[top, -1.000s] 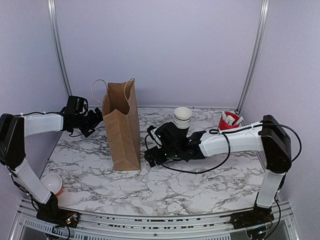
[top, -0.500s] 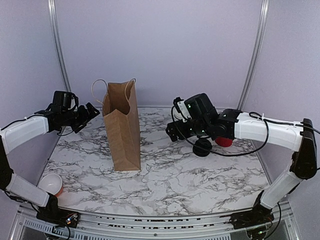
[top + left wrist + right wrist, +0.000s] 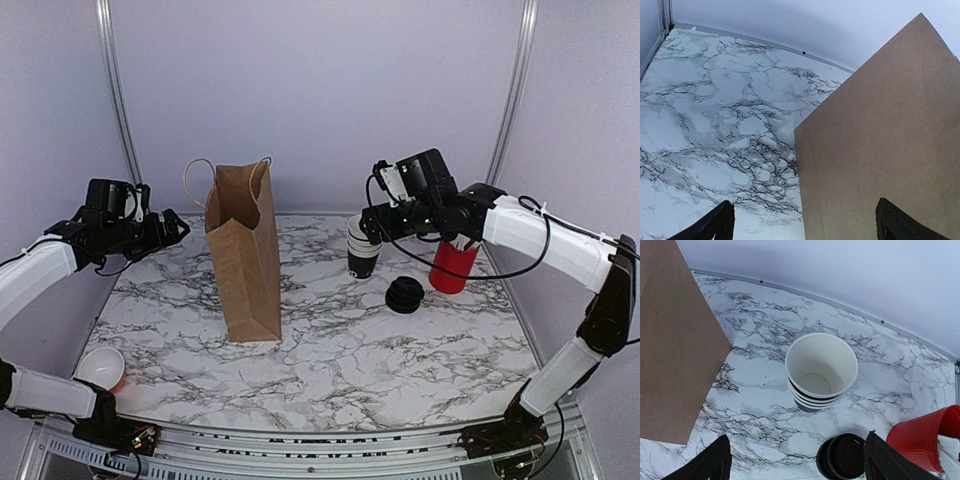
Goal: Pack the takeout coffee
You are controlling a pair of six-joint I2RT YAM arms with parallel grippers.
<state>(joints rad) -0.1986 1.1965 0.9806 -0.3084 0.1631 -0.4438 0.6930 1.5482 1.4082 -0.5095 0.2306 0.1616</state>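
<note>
The takeout coffee is out of view; no lidded cup shows in any frame. A stack of lidless black cups [image 3: 362, 248] with white rims stands at the back, seen from above in the right wrist view as the cup stack [image 3: 821, 371]. My right gripper [image 3: 377, 226] hovers above and just right of it, open and empty [image 3: 797, 460]. A low pile of black lids [image 3: 404, 295] lies on the table in front of the stack, near the right finger [image 3: 880, 460]. My left gripper [image 3: 168, 228] is open and empty [image 3: 807, 225], held left of the brown paper bag [image 3: 243, 255].
A red cup [image 3: 452, 265] holding white sachets stands right of the lids. The tall bag [image 3: 880, 150] stands upright, its mouth open at the top. A white-lined cup [image 3: 102, 368] sits at the near left corner. Walls close the back and sides.
My right arm has lifted off the middle of the table and swung back to the right, above the cup stack. My left gripper has drawn back leftward, away from the bag.
</note>
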